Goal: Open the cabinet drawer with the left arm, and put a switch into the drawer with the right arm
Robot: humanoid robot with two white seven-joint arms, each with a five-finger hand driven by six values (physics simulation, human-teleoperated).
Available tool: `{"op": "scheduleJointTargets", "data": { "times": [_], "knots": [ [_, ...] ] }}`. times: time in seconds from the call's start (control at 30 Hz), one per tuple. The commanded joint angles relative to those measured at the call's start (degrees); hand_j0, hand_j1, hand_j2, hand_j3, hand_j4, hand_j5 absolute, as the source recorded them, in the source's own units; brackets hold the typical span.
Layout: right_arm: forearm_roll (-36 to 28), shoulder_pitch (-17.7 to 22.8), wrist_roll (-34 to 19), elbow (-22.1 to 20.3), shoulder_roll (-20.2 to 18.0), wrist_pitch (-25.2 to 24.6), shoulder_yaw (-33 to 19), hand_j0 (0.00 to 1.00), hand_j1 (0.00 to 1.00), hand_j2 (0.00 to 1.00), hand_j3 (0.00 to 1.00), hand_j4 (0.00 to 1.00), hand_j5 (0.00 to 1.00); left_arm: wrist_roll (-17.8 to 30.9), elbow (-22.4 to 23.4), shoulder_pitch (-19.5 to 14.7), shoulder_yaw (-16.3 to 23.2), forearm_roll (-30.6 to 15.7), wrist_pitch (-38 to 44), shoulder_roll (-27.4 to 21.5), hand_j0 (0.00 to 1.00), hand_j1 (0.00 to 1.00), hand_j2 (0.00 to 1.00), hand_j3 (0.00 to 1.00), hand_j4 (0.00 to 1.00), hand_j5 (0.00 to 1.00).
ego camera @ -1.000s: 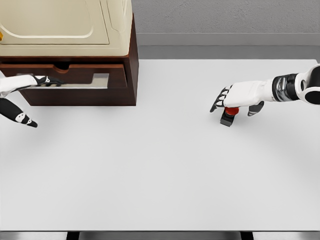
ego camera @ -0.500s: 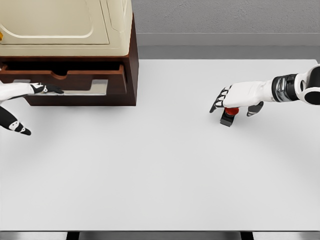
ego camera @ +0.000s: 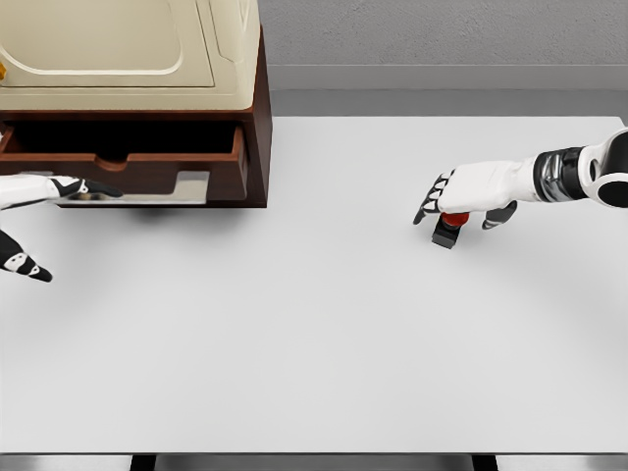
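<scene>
A dark brown wooden cabinet (ego camera: 257, 128) with a cream-coloured boxy top stands at the far left corner of the white table (ego camera: 324, 343). Its drawer (ego camera: 137, 162) is pulled partly out toward the near edge, showing a dark cavity behind the front panel and a pale grey handle plate along the lower lip. The left hand (ego camera: 59, 188) reaches in low from the left edge with its forearm nearly level, and its dark fingertips (ego camera: 98, 188) are hooked at that handle plate, apparently so the pull runs straight along the drawer's travel. One more dark-tipped digit, probably the thumb, hangs lower by the left edge, clear of the drawer. The hand reads as curled onto the handle, though the contact itself is too small to confirm.

Well apart, toward the right edge of the table, sits the small black switch with a red button (ego camera: 449, 227). The right hand (ego camera: 463, 191) lies directly over it, arm stretched in horizontally from the right, palm down, with the fingers draped on one side and the thumb on the other. The switch rests on the table beneath it. The fingers bracket it loosely rather than clamp it, seemingly a pose of waiting until the drawer gap is wide enough.
</scene>
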State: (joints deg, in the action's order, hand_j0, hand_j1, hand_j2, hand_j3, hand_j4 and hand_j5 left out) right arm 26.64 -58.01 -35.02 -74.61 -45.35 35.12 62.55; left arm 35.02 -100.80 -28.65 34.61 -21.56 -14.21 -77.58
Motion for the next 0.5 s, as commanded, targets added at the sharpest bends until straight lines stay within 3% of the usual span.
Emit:
{"op": "scheduleJointTargets", "data": {
  "times": [0.0,0.47],
  "knots": [
    [-0.2,0.0,0.0,0.0,-0.1,-0.1,-0.1,0.89,0.89,0.89,0.89,0.89,0.89,0.0,-0.1,0.0,0.1,-0.6,-0.4,-0.6,1.00,1.00,1.00,1.00,1.00,1.00],
    [-0.2,0.1,0.0,-0.4,-0.1,-0.1,-0.1,0.82,0.82,0.82,0.82,0.82,0.82,0.0,-0.2,2.1,0.5,-0.6,-5.0,-3.8,1.00,1.00,1.00,1.00,1.00,1.00]
  ]
}}
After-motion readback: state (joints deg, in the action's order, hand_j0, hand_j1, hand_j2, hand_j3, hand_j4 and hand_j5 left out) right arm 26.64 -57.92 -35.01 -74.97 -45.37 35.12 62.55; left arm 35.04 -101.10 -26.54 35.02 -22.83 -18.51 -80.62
